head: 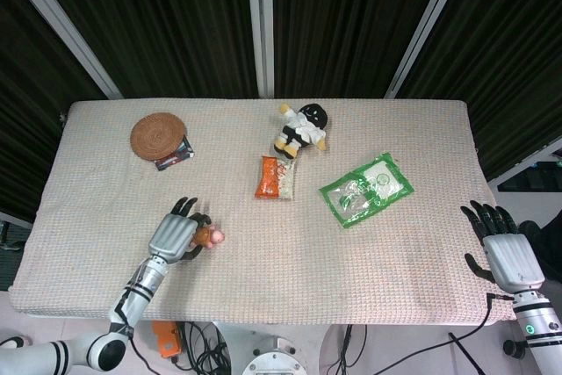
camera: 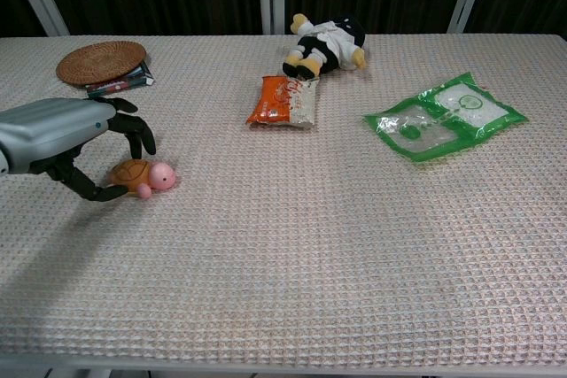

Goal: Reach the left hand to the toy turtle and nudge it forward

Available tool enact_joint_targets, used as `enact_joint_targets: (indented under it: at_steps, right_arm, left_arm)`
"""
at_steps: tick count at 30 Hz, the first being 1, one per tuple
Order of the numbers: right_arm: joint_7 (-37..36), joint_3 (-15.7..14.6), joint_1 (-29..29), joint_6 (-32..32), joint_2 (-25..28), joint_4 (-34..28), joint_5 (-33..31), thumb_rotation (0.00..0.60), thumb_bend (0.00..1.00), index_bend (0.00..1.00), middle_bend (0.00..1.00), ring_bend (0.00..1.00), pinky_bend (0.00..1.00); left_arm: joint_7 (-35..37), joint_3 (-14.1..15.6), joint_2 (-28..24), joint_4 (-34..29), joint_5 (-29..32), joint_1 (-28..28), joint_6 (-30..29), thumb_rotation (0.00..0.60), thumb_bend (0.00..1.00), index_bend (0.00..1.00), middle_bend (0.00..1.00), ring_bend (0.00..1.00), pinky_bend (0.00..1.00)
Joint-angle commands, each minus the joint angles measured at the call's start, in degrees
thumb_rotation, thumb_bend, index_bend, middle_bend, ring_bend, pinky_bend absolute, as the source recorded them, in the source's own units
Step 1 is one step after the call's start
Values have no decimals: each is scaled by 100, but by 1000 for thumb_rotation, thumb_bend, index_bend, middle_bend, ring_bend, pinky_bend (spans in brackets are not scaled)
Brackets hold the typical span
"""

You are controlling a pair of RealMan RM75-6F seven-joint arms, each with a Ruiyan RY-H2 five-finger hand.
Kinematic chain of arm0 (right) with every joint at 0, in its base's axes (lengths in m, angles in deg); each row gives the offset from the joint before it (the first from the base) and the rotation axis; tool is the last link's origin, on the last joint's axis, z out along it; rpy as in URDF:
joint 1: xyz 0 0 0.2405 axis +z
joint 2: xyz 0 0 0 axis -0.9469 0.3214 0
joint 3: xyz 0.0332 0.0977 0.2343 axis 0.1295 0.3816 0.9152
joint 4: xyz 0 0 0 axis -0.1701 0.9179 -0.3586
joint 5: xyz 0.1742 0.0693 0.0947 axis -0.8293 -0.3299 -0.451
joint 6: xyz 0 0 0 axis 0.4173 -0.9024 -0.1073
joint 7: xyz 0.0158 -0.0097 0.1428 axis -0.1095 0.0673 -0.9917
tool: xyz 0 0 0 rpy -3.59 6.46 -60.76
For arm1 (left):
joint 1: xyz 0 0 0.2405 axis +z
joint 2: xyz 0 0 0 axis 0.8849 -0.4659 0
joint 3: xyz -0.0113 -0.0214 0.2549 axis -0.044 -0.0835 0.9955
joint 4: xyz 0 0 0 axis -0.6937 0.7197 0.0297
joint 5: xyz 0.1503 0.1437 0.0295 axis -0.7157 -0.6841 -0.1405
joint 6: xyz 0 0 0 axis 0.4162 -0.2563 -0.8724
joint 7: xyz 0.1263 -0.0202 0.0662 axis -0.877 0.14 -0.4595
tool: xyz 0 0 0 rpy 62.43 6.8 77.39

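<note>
The table (head: pixel 263 287) is viewed by the head camera from high above its near edge, looking steeply down; the whole cloth-covered top and the dark curtains behind it are taken in. The same table (camera: pixel 354 289) is viewed by the chest camera from low at the near edge, facing the far edge, much closer. Most of the tabletop is shared by both views.

bright even overhead light, sharp, soft shadows.
</note>
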Motion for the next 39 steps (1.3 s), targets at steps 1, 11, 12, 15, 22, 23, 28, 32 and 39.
enact_joint_targets:
  at_steps: [1,11,12,15,22,23,28,32,39]
  right_arm:
    - [-1,-1,1,7,-3,2,-5,600,283,0,0,0,0]
    - [-29,6,12,62,-8,34,-58,600,283,0,0,0,0]
    - [-32,5,11,61,-10,37,-56,600,282,0,0,0,0]
    - [-34,7,9,47,-8,37,-48,600,283,0,0,0,0]
    - [-35,17,5,28,7,24,-51,600,283,0,0,0,0]
    - [-34,18,5,28,8,23,-51,600,283,0,0,0,0]
    - [-38,19,-1,15,3,31,-48,600,283,0,0,0,0]
    - [-36,9,-2,27,-10,46,-46,600,283,0,0,0,0]
    - [-18,18,4,36,-13,41,-60,600,283,0,0,0,0]
  left_arm:
    - [-16,12,49,76,69,-25,15,600,307,354,376,29,46]
    - [306,78,421,656,-260,-22,-325,600,359,681,695,264,143]
    - [328,85,455,715,-291,-23,-349,600,363,714,727,294,151]
    - [445,102,548,869,-393,-22,-421,600,366,767,779,379,184]
    - [636,141,531,892,-433,-10,-398,600,345,725,753,396,192]
    - [621,163,446,811,-395,-27,-303,600,316,625,668,344,170]
    - [658,175,103,448,-271,-71,-91,600,211,217,251,54,71]
    - [626,183,55,405,-195,-79,-58,600,206,231,265,42,62]
    - [601,173,175,522,-194,-94,-132,600,223,349,403,82,65]
